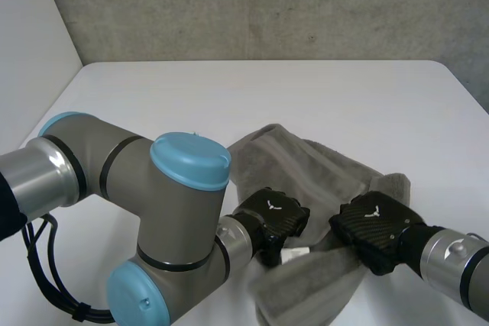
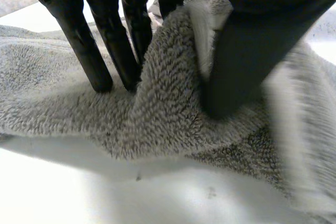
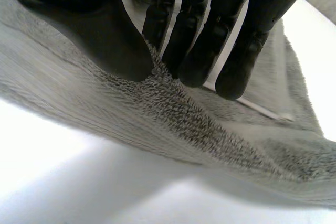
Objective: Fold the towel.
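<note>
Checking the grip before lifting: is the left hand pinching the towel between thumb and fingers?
Yes, a ridge of towel is squeezed between the left hand's thumb and fingers.

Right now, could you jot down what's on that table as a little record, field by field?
Surface: white table
Item: grey towel, rumpled, not folded flat
Left hand: pinches a raised ridge of the towel between fingers and thumb, towards its near edge
Right hand: pinches the towel between fingers and thumb, beside the left hand
Backdrop: grey wall beyond the table
</note>
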Robot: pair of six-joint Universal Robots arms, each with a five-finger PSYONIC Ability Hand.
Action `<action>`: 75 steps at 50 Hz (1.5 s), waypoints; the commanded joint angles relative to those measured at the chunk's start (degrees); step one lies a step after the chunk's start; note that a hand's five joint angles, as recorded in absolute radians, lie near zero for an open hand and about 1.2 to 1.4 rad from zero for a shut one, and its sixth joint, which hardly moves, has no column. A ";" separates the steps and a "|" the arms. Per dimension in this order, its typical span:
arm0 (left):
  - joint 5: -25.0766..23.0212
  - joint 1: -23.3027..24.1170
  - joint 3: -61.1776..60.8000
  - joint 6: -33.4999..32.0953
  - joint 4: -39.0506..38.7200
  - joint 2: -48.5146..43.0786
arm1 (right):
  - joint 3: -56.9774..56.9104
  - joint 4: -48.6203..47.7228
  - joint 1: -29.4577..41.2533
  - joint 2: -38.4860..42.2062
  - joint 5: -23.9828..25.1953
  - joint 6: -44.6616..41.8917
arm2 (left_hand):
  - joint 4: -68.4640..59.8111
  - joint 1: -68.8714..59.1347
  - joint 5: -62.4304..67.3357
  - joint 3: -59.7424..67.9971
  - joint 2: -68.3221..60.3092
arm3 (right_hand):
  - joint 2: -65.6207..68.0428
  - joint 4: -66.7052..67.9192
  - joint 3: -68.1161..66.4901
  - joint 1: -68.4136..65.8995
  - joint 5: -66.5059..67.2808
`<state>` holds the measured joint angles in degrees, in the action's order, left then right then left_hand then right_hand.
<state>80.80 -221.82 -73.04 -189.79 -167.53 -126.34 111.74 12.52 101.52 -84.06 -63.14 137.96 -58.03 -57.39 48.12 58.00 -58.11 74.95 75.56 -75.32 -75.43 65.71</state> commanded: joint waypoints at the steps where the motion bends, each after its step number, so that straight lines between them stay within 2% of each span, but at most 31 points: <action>1: 1.46 -0.36 1.32 0.13 -4.29 1.01 | -3.53 -1.43 -0.36 -0.32 -2.07 1.69 | -21.97 -22.61 21.88 22.00 -21.89 | 5.05 4.44 -4.68 -4.57 4.29; 3: 3.48 -1.07 2.73 0.21 -5.35 1.80 | -5.04 -2.76 -0.18 -0.32 -2.16 3.55 | -21.97 -22.61 21.88 22.00 -21.89 | 5.05 4.44 -4.68 -4.57 4.29; 5: 12.22 -3.95 5.62 0.30 -7.10 4.86 | -8.89 -6.08 0.25 -0.41 -2.25 9.32 | -21.97 -22.61 21.88 22.00 -21.89 | 5.05 4.44 -4.68 -4.57 4.29; 6: 12.27 -3.97 5.63 0.30 -7.11 4.88 | -8.91 -6.10 0.26 -0.41 -2.25 9.35 | -21.97 -22.61 21.88 22.00 -21.89 | 5.05 4.44 -4.68 -4.57 4.29; 8: 22.33 -7.90 7.64 0.91 -8.85 8.98 | -11.19 -7.77 0.35 -0.41 -2.25 12.43 | -21.97 -22.61 21.88 22.00 -21.89 | 5.05 4.44 -4.68 -4.57 4.29; 9: 22.38 -7.92 7.65 0.92 -8.86 9.01 | -13.19 -9.60 0.43 -0.41 -2.42 15.56 | -21.97 -22.61 21.88 22.00 -21.89 | 5.05 4.44 -4.68 -4.57 4.29; 11: 27.37 -10.11 8.53 3.71 -10.61 13.38 | -15.24 -12.69 0.52 -0.76 -3.21 20.07 | -21.97 -22.61 21.88 22.00 -21.89 | 5.05 4.44 -4.68 -4.57 4.29; 12: 27.39 -10.12 8.53 3.73 -10.62 13.40 | -15.24 -12.69 0.52 -0.76 -3.21 20.07 | -21.97 -22.61 21.88 22.00 -21.89 | 5.05 4.44 -4.68 -4.57 4.29; 15: 28.01 -11.61 6.61 9.50 -11.06 17.86 | -18.05 -23.50 0.43 -3.22 -8.22 30.44 | -21.97 -22.61 21.88 22.00 -21.89 | 5.05 4.44 -4.68 -4.57 4.29; 17: 27.92 -11.97 4.40 12.69 -10.97 19.99 | -18.92 -28.50 0.43 -5.93 -11.64 35.87 | -21.97 -22.61 21.88 22.00 -21.89 | 5.05 4.44 -4.68 -4.57 4.29; 19: 27.22 -12.40 -2.42 17.24 -10.88 23.93 | -19.01 -27.38 0.52 -6.29 -11.48 35.89 | -21.97 -22.61 21.88 22.00 -21.89 | 5.05 4.44 -4.68 -4.57 4.29; 23: 26.52 -11.88 -10.06 19.45 -10.88 26.92 | -18.05 -21.74 0.52 -6.21 -9.10 34.22 | -21.82 -22.46 21.73 21.86 -21.74 | 5.05 4.44 -4.68 -4.57 4.29; 25: 26.07 -11.61 -13.62 19.73 -10.88 27.82 | -16.56 -15.27 0.87 -4.20 -5.78 30.12 | -20.98 -21.62 20.89 21.02 -20.90 | 5.05 4.44 -4.68 -4.57 4.29; 31: 22.65 -7.84 -25.31 20.34 -10.18 28.17 | -16.29 -3.81 3.33 3.02 -5.06 14.80 | -4.83 -5.47 4.74 4.87 -4.75 | 5.05 4.44 -4.68 -4.57 4.29; 32: 21.86 -6.79 -27.57 20.34 -9.31 28.08 | -16.73 1.23 3.07 5.63 -6.19 7.49 | 2.16 1.52 -2.25 -2.13 2.24 | 5.05 4.44 -4.68 -4.57 4.29; 33: 21.25 -5.82 -29.16 20.43 -8.17 27.73 | -16.73 1.28 3.07 5.66 -6.20 7.42 | 9.23 8.59 -9.32 -9.19 9.31 | 5.05 4.44 -4.68 -4.57 4.29; 35: 20.80 -4.94 -30.04 20.60 -6.77 27.64 | -17.96 5.92 2.20 8.20 -11.71 -0.90 | 13.96 13.32 -14.05 -13.92 14.04 | 5.05 4.44 -4.68 -4.57 4.29; 36: 20.10 -3.80 -30.49 21.04 -5.10 27.64 | -17.96 5.94 2.19 8.21 -11.74 -0.93 | 20.34 19.69 -20.42 -20.30 20.42 | 5.05 4.44 -4.68 -4.57 4.29; 37: 20.10 -3.79 -30.49 21.04 -5.08 27.64 | -18.66 6.20 1.84 8.90 -15.39 -2.67 | 20.40 19.76 -20.49 -20.36 20.48 | 5.05 4.44 -4.68 -4.57 4.29; 39: 17.56 -1.69 -29.79 22.10 -1.41 27.81 | -19.28 6.12 1.66 9.17 -18.24 -3.31 | 38.98 38.33 -39.06 -38.94 39.06 | 2.75 2.14 -2.39 -2.27 1.99; 40: 17.55 -1.68 -29.79 22.10 -1.39 27.82 | -19.80 5.33 1.93 9.09 -20.07 -3.22 | 39.07 38.43 -39.16 -39.03 39.15 | -30.55 -31.16 30.92 31.03 -31.32; 41: 16.42 -0.99 -28.74 21.92 0.00 27.99 | -19.89 4.28 2.28 8.83 -19.74 -3.22 | 45.07 44.43 -45.16 -45.03 45.15 | -50.70 -51.31 51.07 51.18 -51.47; 48: 15.61 -1.33 -22.84 21.48 1.33 29.05 | -17.96 -1.88 2.54 5.66 -14.55 -1.73 | 47.15 46.50 -47.23 -47.11 47.23 | -61.17 -61.78 61.53 61.65 -61.93; 50: 15.61 -2.21 -20.91 21.48 0.89 28.96 | -13.15 -6.34 2.72 -0.99 -8.95 0.99 | 46.81 46.17 -46.90 -46.77 46.89 | -63.86 -64.47 64.23 64.34 -64.62; 52: 15.26 -6.40 -16.71 19.56 -0.77 27.91 | -11.04 -7.93 2.89 -3.20 -6.14 1.43 | 45.13 44.49 -45.22 -45.10 45.22 | -63.86 -64.47 64.23 64.34 -64.62; 55: 15.09 -7.74 -13.98 15.70 -3.05 24.76 | -6.56 -10.05 3.59 -6.98 -2.87 1.09 | 43.28 42.64 -43.37 -43.25 43.37 | -63.19 -63.80 63.56 63.67 -63.95; 61: 15.00 -7.57 -8.96 7.42 -7.46 16.74 | -1.27 -9.97 8.07 -7.27 -2.51 1.00 | 43.11 42.47 -43.20 -43.07 43.19 | -63.52 -64.13 63.89 64.00 -64.28; 65: 14.74 -6.00 -0.99 -0.64 -9.83 6.23 | -0.03 -10.58 11.24 -5.15 -2.42 0.91 | 43.28 42.64 -43.37 -43.24 43.36 | -63.52 -64.13 63.89 64.00 -64.28; 69: 13.43 -4.85 4.72 -4.95 -10.00 0.16 | 0.32 -10.93 13.27 -2.69 -3.74 0.56 | 43.44 42.80 -43.53 -43.41 43.53 | -63.02 -63.63 63.38 63.50 -63.78; 71: 11.48 -4.67 7.92 -7.70 -9.83 -3.12 | 0.32 -10.93 14.49 1.50 -8.02 -0.92 | 43.78 43.14 -43.87 -43.74 43.86 | -61.51 -62.12 61.88 61.99 -62.27; 75: 4.30 -4.76 14.05 -14.71 -9.66 -8.29 | 0.15 -10.76 16.17 4.96 -12.18 -2.60 | 43.45 42.81 -43.54 -43.41 43.53 | -61.17 -61.78 61.53 61.65 -61.93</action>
<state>91.94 -226.76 -65.84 -197.55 -177.62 -128.74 112.28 1.63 115.81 -84.04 -69.76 137.45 -12.63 -12.51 2.52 12.66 -12.64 15.56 15.93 -15.19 -14.83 4.18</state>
